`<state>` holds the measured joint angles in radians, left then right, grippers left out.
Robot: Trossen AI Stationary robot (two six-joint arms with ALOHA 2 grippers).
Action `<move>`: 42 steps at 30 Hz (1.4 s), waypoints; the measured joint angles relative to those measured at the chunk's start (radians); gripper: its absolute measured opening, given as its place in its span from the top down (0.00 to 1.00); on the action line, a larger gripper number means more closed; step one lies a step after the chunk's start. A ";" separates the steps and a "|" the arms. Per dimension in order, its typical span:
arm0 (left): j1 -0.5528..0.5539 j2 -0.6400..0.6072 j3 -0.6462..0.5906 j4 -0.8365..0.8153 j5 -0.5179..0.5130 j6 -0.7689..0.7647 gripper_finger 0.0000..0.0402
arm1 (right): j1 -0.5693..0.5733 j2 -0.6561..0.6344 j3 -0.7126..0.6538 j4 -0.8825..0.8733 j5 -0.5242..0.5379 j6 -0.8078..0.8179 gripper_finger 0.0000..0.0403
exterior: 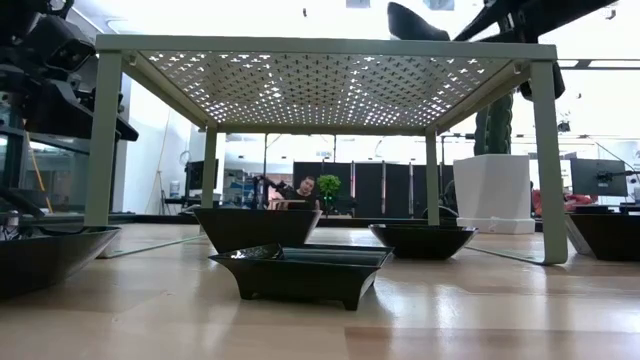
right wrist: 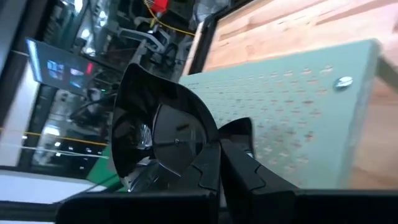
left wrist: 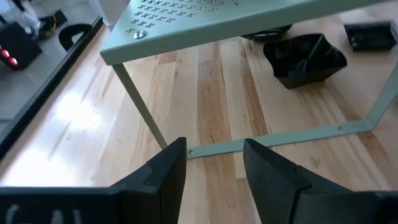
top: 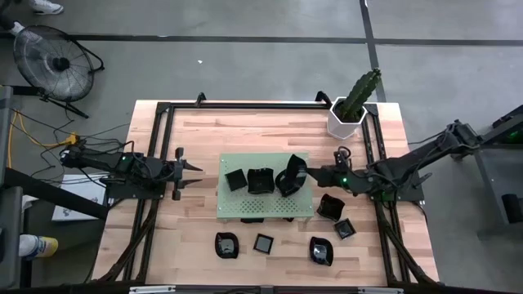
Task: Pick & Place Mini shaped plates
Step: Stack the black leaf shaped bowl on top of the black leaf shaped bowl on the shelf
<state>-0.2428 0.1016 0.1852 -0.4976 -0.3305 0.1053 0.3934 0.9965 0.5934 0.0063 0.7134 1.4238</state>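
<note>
The right arm's tool (top: 304, 171) is hanging over the right part of the pale green perforated metal board (top: 237, 202), a raised little stand on four thin legs sitting mid-way across the light wooden slatted worktop (top: 196, 139). Its two dark fingers (right wrist: 211, 165) are clenched on the rim of one small glossy black dish with a flared edge (right wrist: 158, 130), and that dish is tilting steeply on edge above the board's surface (top: 288, 175). Two more glossy black mini plates are resting on top of the board, a squarish one (top: 236, 180) and a larger one just beside it (top: 260, 180). Another dark plate is lying in the shadow under the board's near edge (top: 252, 219). On the bare worktop near the front edge, three plates are sitting in a row: a petal-edged one (top: 225, 244), a small square one (top: 264, 242) and a rounded one (top: 321, 251). Two further plates are lying to the right of the board (top: 331, 207), (top: 345, 229). The left arm's tool (top: 189, 171) is waiting left of the board, low over the worktop, its fingers (left wrist: 171, 171) standing apart and grasping nothing. A white hexagonal plant pot holding a green cactus (top: 346, 116) is standing at the far right corner.
</note>
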 joint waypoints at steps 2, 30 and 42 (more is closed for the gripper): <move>0.000 0.000 0.000 0.000 -0.002 -0.043 0.61 | 0.003 0.015 0.000 0.030 0.003 0.022 1.00; 0.000 0.007 0.005 -0.113 -0.125 -0.131 0.61 | -0.009 0.369 0.627 -0.865 -0.185 0.441 1.00; 0.000 0.008 0.002 -0.123 -0.095 -0.133 0.61 | -0.028 0.388 0.648 -0.916 -0.201 0.461 1.00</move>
<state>-0.2428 0.1101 0.1875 -0.6205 -0.4252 -0.0280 0.3650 1.3843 1.2411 -0.9092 0.5123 1.8848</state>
